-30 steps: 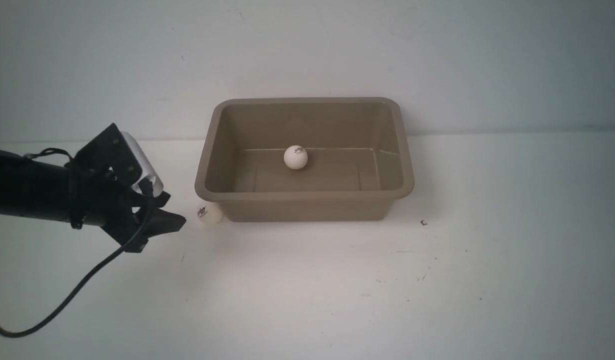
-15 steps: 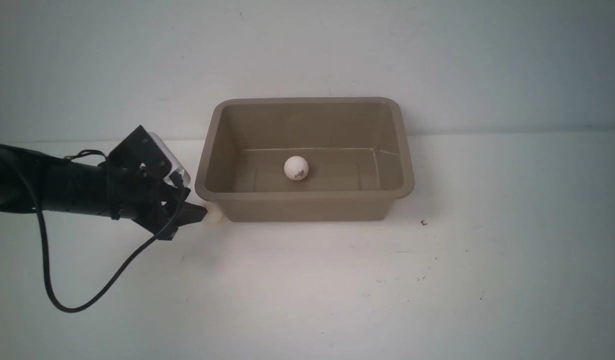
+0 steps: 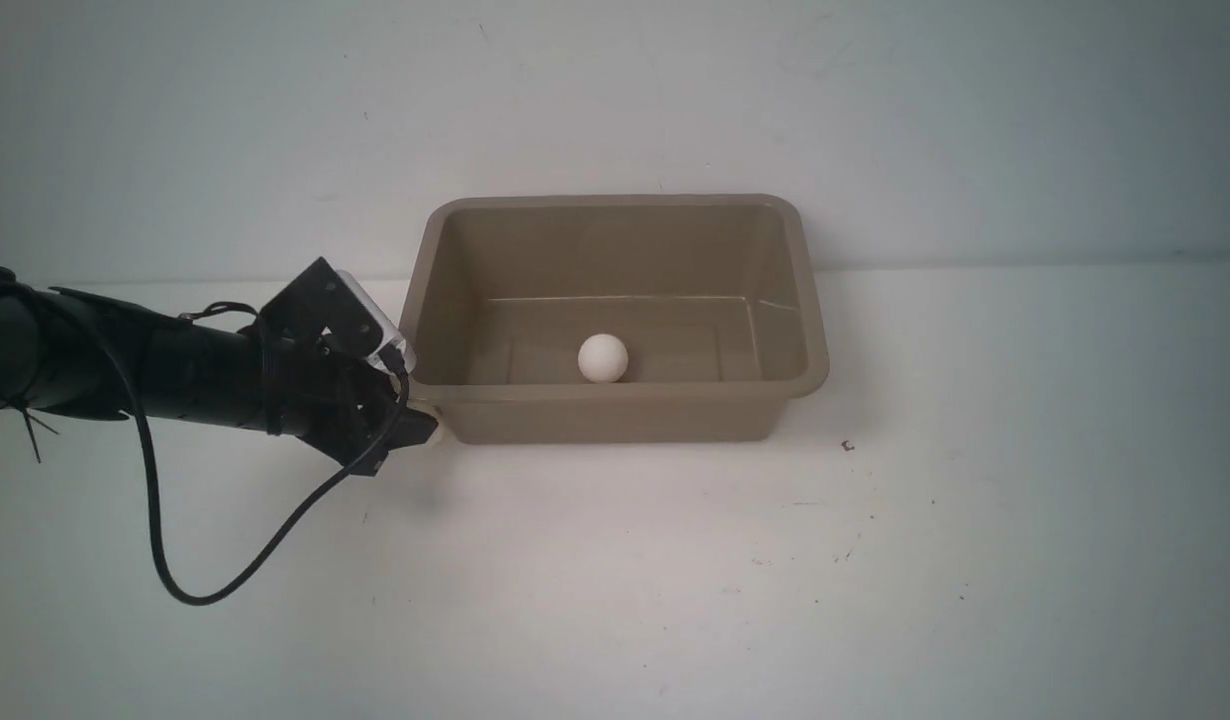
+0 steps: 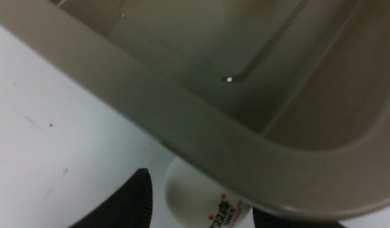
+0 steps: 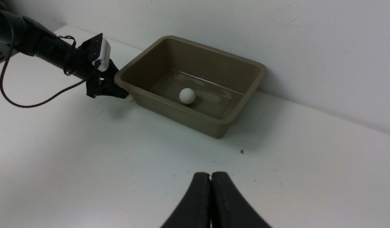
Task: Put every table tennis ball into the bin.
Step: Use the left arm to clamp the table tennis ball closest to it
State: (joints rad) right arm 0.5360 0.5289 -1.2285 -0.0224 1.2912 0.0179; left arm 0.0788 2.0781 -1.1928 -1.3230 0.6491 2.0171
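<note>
Operator: What had changed since one second earlier?

Technician: Left gripper [image 3: 420,432] had advanced to the near left corner of the bin [image 3: 615,392]. The first ball [image 3: 603,357], inside the bin, had rolled toward the bin's near wall, and its logo had turned out of sight.

Operator: Report the tools and balls, nearest first.

Technician: Right gripper [image 5: 211,202] hung well in front of the bin with its fingers pressed together, holding nothing. Left gripper's jaws stood apart, one on either side of the second ball [image 4: 196,201]. A gap showed beside one finger [image 4: 136,199], so no clamp was confirmed. That ball sat on the table [image 3: 675,560] against the bin's outer wall, partly beneath the bin's overhanging rim. Farthest, the first ball lay on the bin's floor, so one of two was judged delivered.

Operator: Handling characteristics?

Technician: Judged very light, hollow, stiff-shelled and smooth. It would roll at a touch and could squirt out of an off-centre grip. Recommended hold: both pads across the widest line, level with the ball's middle, with light closing force. The rim's overhang ruled out an approach from above. The ball probably needed drawing clear of the bin's wall before lifting.
</note>
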